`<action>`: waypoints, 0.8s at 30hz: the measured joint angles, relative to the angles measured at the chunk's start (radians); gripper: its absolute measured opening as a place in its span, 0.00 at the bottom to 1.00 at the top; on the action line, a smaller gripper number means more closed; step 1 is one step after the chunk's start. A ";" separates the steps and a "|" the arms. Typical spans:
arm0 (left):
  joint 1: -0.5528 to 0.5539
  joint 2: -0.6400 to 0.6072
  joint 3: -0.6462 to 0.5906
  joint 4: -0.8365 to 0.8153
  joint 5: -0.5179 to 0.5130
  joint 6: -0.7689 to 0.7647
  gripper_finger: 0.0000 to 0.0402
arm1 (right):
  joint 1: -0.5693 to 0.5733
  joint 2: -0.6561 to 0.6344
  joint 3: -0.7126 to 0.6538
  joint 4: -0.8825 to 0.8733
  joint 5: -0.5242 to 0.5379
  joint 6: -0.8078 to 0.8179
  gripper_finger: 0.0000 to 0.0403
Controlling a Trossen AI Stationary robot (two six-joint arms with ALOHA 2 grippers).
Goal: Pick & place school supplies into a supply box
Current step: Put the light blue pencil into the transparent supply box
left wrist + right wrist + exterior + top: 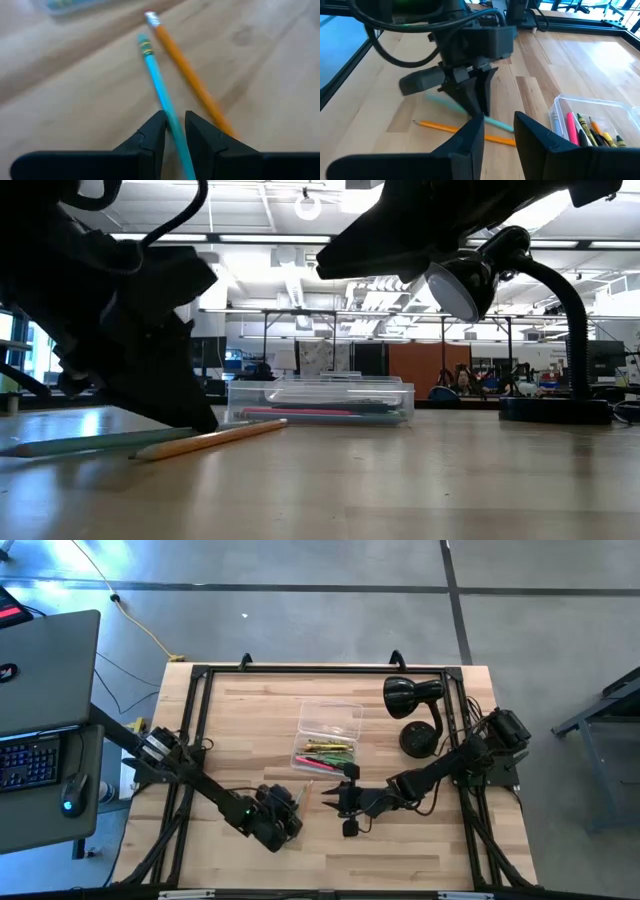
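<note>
Near the front middle of the pale wooden table (400, 850), the left gripper (175, 131) is standing over a thin light-blue pencil (160, 90), its two dark fingers closing on either side of the shaft with the pencil lying between them on the wood. Just beside that one, an orange-yellow pencil (187, 75) is lying on the table at a slight angle. To the right, the right gripper (499, 131) is hovering close by with its fingers apart and nothing between them. Farther back, the small clear plastic box (328, 737) is sitting mid-table, holding pink, yellow and green pencils. At the far right, a black gooseneck desk lamp (415, 712) is standing.
</note>
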 joint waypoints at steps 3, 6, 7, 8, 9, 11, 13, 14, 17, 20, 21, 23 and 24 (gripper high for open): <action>0.001 0.001 -0.001 -0.034 0.021 0.000 0.28 | 0.000 0.000 0.000 0.001 0.000 0.001 0.21; 0.001 0.000 -0.001 -0.035 0.034 0.000 0.28 | 0.000 0.000 0.000 0.002 0.000 0.001 0.21; 0.001 0.000 -0.002 -0.036 0.032 0.001 0.28 | 0.000 0.000 0.000 0.002 0.000 0.002 0.21; 0.001 0.000 -0.002 -0.040 0.031 0.008 0.28 | 0.000 0.000 0.000 0.002 0.000 0.002 0.21; 0.001 0.001 -0.002 -0.049 0.033 0.019 0.28 | 0.000 0.000 0.000 0.002 0.000 0.003 0.21; 0.001 0.000 -0.002 -0.063 0.048 0.029 0.28 | 0.000 0.000 0.000 0.002 0.000 0.015 0.21; 0.001 0.000 -0.002 -0.067 0.057 0.027 0.28 | 0.000 0.000 0.000 0.002 0.000 0.026 0.21; 0.001 0.000 -0.002 -0.067 0.060 0.026 0.28 | 0.000 0.000 0.000 0.002 0.000 0.026 0.21; 0.001 0.002 0.019 -0.100 0.065 0.019 0.28 | 0.000 0.000 0.000 0.002 -0.001 0.026 0.21; -0.004 0.004 0.059 -0.173 0.084 0.017 0.28 | 0.000 0.000 0.000 0.002 -0.001 0.026 0.21; -0.005 0.004 0.074 -0.203 0.089 0.016 0.28 | 0.000 0.000 0.000 0.002 -0.001 0.027 0.21; -0.012 0.007 0.108 -0.267 0.088 0.015 0.27 | 0.000 0.000 0.000 0.002 -0.001 0.029 0.21; -0.013 0.008 0.126 -0.299 0.087 0.016 0.26 | 0.000 0.000 0.000 0.002 -0.001 0.028 0.21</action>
